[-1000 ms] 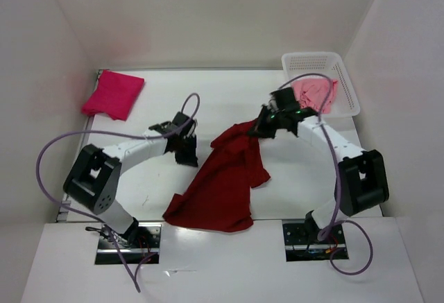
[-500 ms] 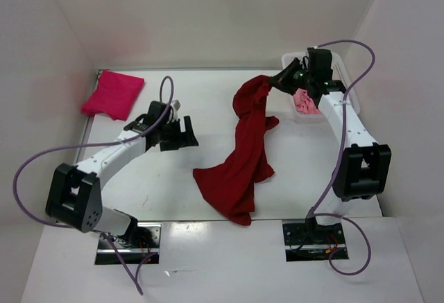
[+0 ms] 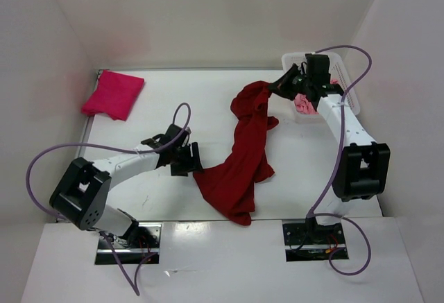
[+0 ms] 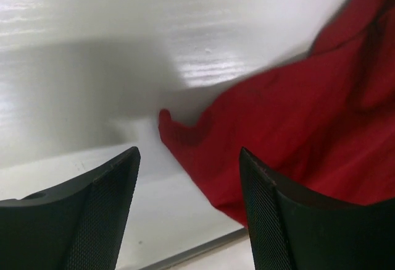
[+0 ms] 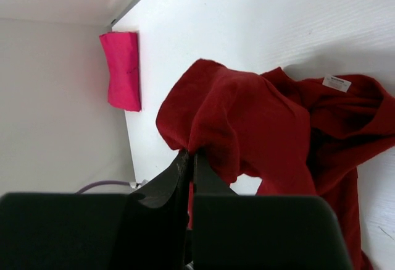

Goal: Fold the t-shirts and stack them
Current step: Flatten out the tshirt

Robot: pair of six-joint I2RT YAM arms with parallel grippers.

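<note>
Well left of the dark red t-shirt [image 3: 243, 157], and farther back, the magenta t-shirt [image 3: 113, 93] lies folded into a neat rectangle on the table [image 3: 208, 102]; that one looks done. Just beside the dark red shirt's near-left corner sits the left gripper [image 3: 189, 160], low over the table; the left wrist view shows its fingers [image 4: 99, 214] spread wide with nothing between them, and the cloth's pointed corner just ahead of the gap. The dark red shirt itself is a long, rumpled strip; its near end rests on the table, and its far end is bunched and lifted. At that far-right end the right gripper [image 3: 276, 84] is pinched tight on a fold of the shirt. Right of the dark red shirt the light pink t-shirt [image 3: 304, 102] waits crumpled in the white basket [image 3: 352, 93].

The step in hand seems to be opening out the dark red shirt before folding. The next move likely calls for the left gripper to edge onto the near corner and close on a single layer; then both arms should draw apart to lay the cloth flat.
</note>
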